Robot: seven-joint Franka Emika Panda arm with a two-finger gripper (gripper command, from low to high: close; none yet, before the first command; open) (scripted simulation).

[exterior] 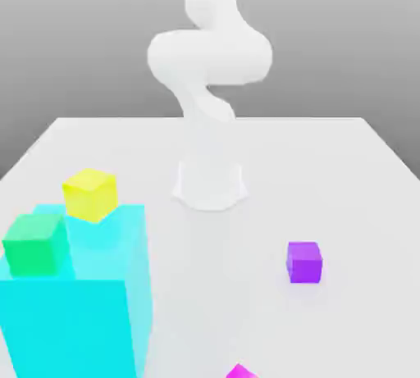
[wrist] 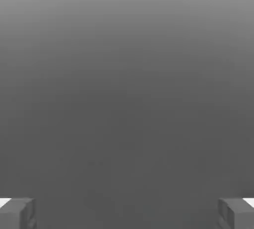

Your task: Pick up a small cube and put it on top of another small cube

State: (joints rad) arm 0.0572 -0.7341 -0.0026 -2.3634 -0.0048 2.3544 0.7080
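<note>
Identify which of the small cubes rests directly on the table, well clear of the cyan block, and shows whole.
The purple cube, at the exterior view's right. The green and yellow cubes are up at the cyan block; the magenta one is cut off.

no readable text, labels, brands, numbers or signs

Purple cube [exterior: 304, 262], yellow cube [exterior: 91, 195], green cube [exterior: 36, 244], cyan block [exterior: 78, 319], magenta cube [exterior: 240, 372]: each is plain, unpatterned; robot arm [exterior: 209, 61], white.

Purple cube [exterior: 304, 262], matte, flat on the tabletop; yellow cube [exterior: 91, 195], matte, atop the cyan block [exterior: 78, 319].
</note>
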